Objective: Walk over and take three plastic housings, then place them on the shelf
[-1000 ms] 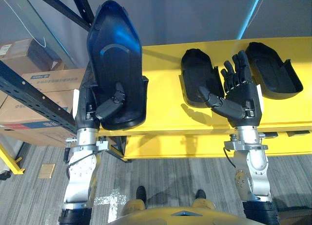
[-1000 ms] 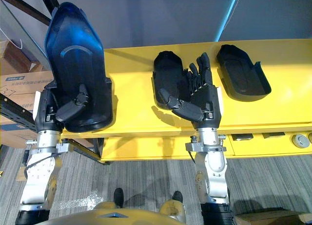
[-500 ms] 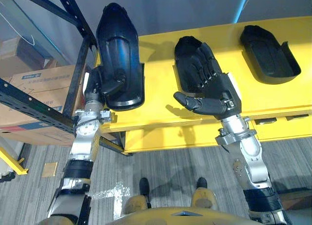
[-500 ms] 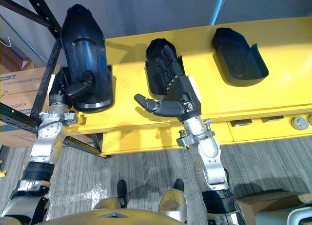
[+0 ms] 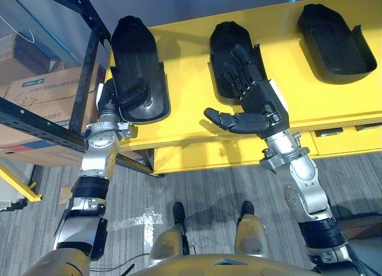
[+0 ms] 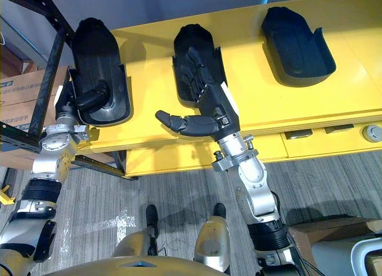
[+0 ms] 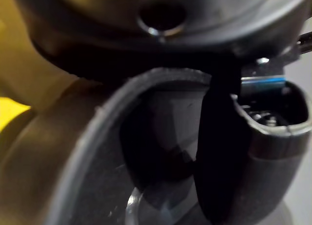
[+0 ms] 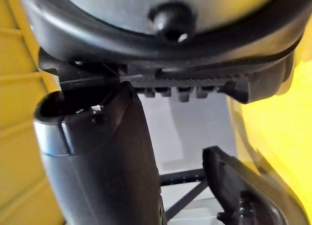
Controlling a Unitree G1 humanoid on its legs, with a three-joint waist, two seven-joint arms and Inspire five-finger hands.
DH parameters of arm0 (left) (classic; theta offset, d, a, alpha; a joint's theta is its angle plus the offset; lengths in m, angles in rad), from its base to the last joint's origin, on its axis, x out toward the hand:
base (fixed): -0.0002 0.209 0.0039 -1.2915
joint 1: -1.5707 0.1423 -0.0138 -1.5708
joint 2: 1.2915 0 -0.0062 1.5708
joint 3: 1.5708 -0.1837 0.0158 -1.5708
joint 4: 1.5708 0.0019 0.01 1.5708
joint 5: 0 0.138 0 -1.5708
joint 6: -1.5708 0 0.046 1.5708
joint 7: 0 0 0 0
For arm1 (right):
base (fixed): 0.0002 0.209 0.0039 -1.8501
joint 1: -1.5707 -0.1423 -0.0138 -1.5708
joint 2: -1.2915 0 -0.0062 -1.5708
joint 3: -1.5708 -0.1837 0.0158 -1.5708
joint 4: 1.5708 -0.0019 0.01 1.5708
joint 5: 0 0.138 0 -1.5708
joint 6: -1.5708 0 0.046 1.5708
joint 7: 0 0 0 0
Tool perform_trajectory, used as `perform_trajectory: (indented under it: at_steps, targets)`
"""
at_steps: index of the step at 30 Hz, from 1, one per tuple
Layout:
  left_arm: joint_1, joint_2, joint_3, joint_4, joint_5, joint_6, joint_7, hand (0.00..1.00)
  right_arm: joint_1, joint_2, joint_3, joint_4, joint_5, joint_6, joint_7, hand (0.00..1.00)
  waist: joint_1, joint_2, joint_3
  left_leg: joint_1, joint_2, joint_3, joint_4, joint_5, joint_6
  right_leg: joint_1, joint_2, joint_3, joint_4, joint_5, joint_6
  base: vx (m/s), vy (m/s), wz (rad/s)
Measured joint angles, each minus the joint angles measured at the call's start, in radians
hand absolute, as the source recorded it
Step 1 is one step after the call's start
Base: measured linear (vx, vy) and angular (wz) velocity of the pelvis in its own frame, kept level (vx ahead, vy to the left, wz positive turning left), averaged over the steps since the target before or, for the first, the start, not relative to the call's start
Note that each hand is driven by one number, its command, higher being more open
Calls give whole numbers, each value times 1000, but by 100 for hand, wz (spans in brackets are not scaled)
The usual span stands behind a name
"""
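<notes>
Head view: my left hand [image 5: 121, 100] clamps the leftmost housing [image 5: 134, 55] at the yellow top's [image 5: 185, 79] end, while my right hand [image 5: 261, 106] hovers, fingers spread, over the middle housing [image 5: 224, 37]. The wrist views agree, so I'd open the left hand and release the leftmost housing.

Left housing [image 5: 134, 55], middle housing [image 5: 228, 34], right housing [image 5: 334, 43]; all black, hollow side up; spaced along yellow surface [image 5: 185, 73].

Silver-grey jointed arms [image 5: 303, 189], dark left hand [image 5: 128, 95] and right hand [image 5: 258, 106], black fingers [image 5: 239, 70].
</notes>
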State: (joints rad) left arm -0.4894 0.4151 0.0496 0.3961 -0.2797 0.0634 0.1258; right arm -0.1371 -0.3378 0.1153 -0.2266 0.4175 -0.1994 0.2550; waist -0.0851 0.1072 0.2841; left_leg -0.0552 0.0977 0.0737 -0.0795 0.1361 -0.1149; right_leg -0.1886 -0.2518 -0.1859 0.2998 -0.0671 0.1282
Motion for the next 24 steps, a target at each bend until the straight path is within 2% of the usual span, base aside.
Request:
perform_trajectory:
  at_steps: [5, 9, 16, 21, 24]
  targets:
    - [-68, 26, 0, 36, 0, -6, -5, 100, -7, 0, 17, -64, 0, 0, 1, 100, -2, -3, 48, -7, 0, 0, 18, 0, 2, -6, -2, 2, 14, -7, -1, -54, -16, -1]
    - [-74, 36, -2, 49, 3, -23, -7, 100, -7, 0, 15, -64, 0, 0, 1, 100, -4, -4, 60, -7, -1, 2, 23, -1, 4, -6, -2, 5, 15, -6, -1, -10, -4, 0]
    - [-92, 57, -6, 84, 15, -23, -35, 100, -1, 3, 15, -64, 0, 0, 2, 100, -5, -4, 60, 4, -1, 5, 21, -1, 4, 7, -1, 5, 8, 4, 5, 0, 0, 0]
    - [-76, 57, -15, 102, 16, -18, -54, 100, 19, 28, 14, -65, 0, -3, 3, 100, -11, -4, 57, 50, 0, 12, 1, -4, 8, 68, 4, -2, -38, 13, 19, 3, 2, -1]
    - [-54, 57, -18, 103, 17, -17, -79, 100, 56, 40, 16, -65, 1, -5, 2, 100, -10, -4, 17, 48, 0, 15, -3, -7, 12, 89, 9, -4, -91, 39, 24, 36, 17, 1]
